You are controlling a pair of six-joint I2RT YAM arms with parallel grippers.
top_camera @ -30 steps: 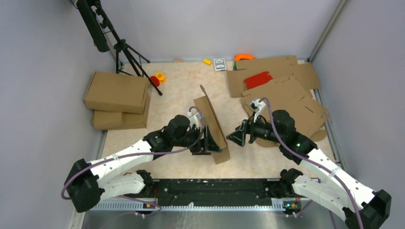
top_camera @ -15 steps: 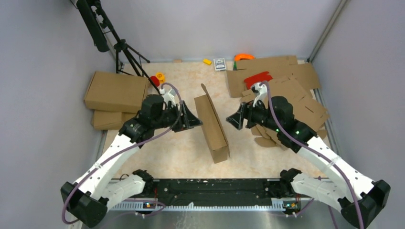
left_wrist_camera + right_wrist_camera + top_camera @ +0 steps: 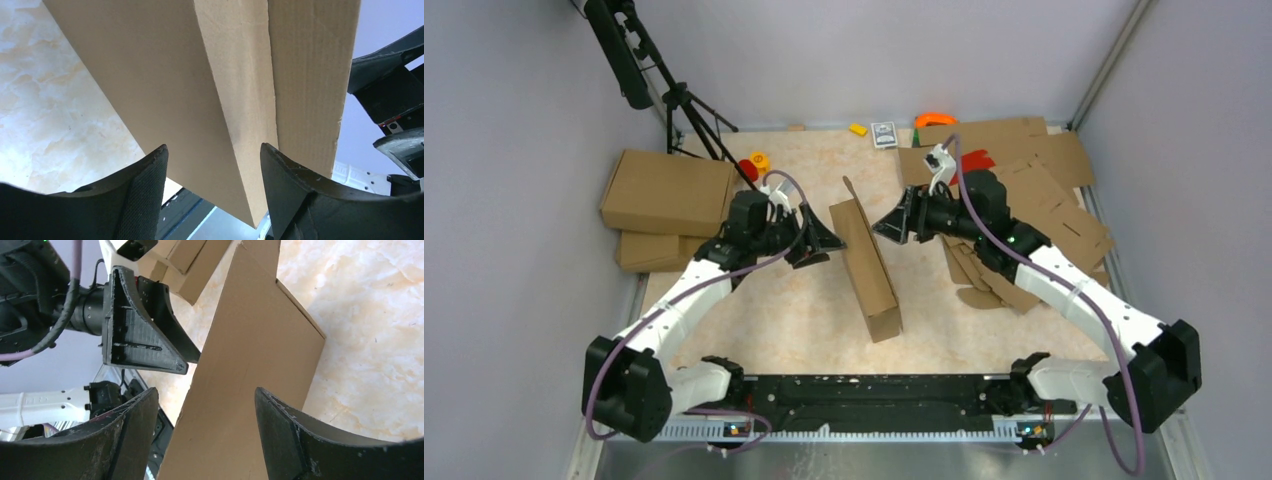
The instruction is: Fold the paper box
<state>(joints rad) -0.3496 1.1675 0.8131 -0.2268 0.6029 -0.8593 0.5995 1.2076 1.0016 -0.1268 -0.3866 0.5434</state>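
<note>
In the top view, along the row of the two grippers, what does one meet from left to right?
The stacked closed boxes → left gripper → paper box, standing on edge → right gripper → heap of flat cardboard sheets.

My corner
Grey walls [image 3: 874, 60] close round my marbled beige table [image 3: 804, 320]; a black tripod [image 3: 679, 100] stands far-left.

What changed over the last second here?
The left gripper left the near end of the plain brown corrugated cardboard box and moved farther up the table, beside the box's left face. The right gripper likewise moved farther up, toward the box's right face. Both jaws stand open, holding nothing. The box stayed standing on edge in place.
</note>
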